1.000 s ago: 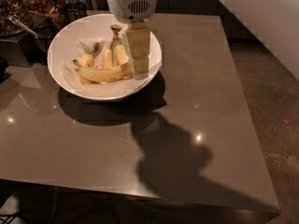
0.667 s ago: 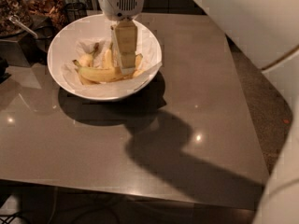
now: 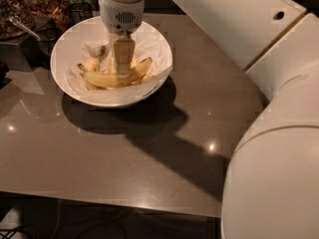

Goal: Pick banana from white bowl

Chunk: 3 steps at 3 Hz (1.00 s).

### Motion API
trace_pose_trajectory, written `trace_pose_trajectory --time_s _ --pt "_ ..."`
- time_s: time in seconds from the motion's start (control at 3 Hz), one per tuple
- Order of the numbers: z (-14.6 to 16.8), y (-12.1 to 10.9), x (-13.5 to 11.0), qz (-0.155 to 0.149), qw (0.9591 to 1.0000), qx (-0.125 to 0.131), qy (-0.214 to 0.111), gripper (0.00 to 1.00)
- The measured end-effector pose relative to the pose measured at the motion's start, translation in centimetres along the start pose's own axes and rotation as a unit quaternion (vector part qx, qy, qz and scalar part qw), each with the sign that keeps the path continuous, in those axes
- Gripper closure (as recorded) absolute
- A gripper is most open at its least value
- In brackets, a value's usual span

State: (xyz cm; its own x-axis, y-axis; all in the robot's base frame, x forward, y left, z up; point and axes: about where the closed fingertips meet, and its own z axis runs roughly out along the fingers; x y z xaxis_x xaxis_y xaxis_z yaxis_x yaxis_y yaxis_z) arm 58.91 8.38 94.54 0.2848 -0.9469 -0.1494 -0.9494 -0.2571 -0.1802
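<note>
Camera view: claw [image 3: 122, 72] hangs inside the white bowl [image 3: 112, 97], tip down at the banana [image 3: 102, 78], which lies curved directly beneath it, ends out to either side. Open or closed: cannot tell. Banana judged light, soft, easily bruised, smooth-skinned. Best hold: across the thick middle, gently.

one high camera, looking down; gripper [image 3: 122, 71] in white bowl [image 3: 112, 99]

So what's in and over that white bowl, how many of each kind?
Bowl: 1
Long banana: 1
Bunch of shorter bananas: 1, number in it unclear
Paper lining: 1
Pincer: 1, down inside the bowl, at the long banana
Total: 5
</note>
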Motion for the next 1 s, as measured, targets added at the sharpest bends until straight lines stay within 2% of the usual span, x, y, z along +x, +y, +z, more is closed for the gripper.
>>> trace_pose_trajectory --time_s 0.33,1.0 --pt "1.8 0.0 0.0 0.013 0.9997 -0.020 -0.006 0.45" --pt "4.9 -0.1 0.2 0.024 0.9985 -0.049 -0.003 0.47"
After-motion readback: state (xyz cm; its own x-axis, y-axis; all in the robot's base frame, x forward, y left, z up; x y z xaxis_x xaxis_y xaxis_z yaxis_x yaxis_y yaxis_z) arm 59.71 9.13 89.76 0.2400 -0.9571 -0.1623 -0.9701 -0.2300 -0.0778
